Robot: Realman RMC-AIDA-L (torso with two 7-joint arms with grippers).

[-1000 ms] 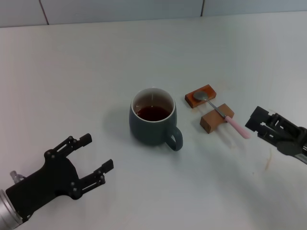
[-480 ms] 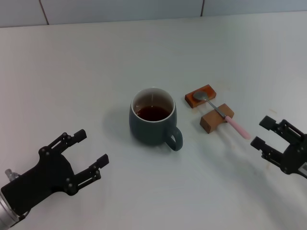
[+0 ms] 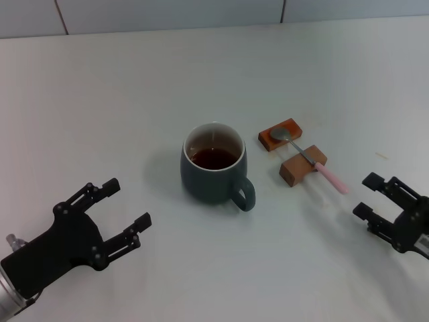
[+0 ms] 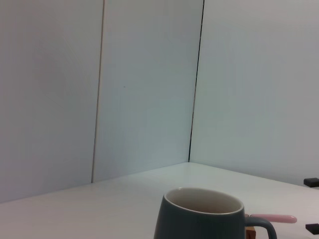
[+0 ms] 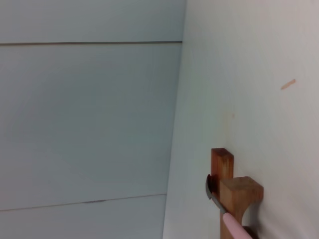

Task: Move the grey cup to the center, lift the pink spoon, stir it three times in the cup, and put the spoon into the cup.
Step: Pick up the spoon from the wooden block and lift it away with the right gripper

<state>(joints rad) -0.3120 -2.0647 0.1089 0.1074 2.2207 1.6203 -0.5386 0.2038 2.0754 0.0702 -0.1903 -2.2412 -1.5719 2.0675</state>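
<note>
**Both grippers standing open on either side of the cup and spoon**

The right gripper (image 3: 370,195) is hovering low over the white table (image 3: 134,100) with its fingers spread apart and holding nothing. Just off its fingertips, toward the table's middle, the pink spoon (image 3: 310,159) is lying across two brown wooden blocks (image 3: 291,152), its pale pink handle end pointing toward this gripper and its metal bowl resting on the farther block.

The left gripper (image 3: 126,209) is sitting near the front left of the table, fingers also spread wide and empty. The grey cup (image 3: 212,172) is standing upright ahead of its fingertips, well apart from them, holding dark reddish-brown liquid, with its loop handle turned toward the robot's right front. The spoon and blocks are lying just beyond the cup from this gripper.
</note>
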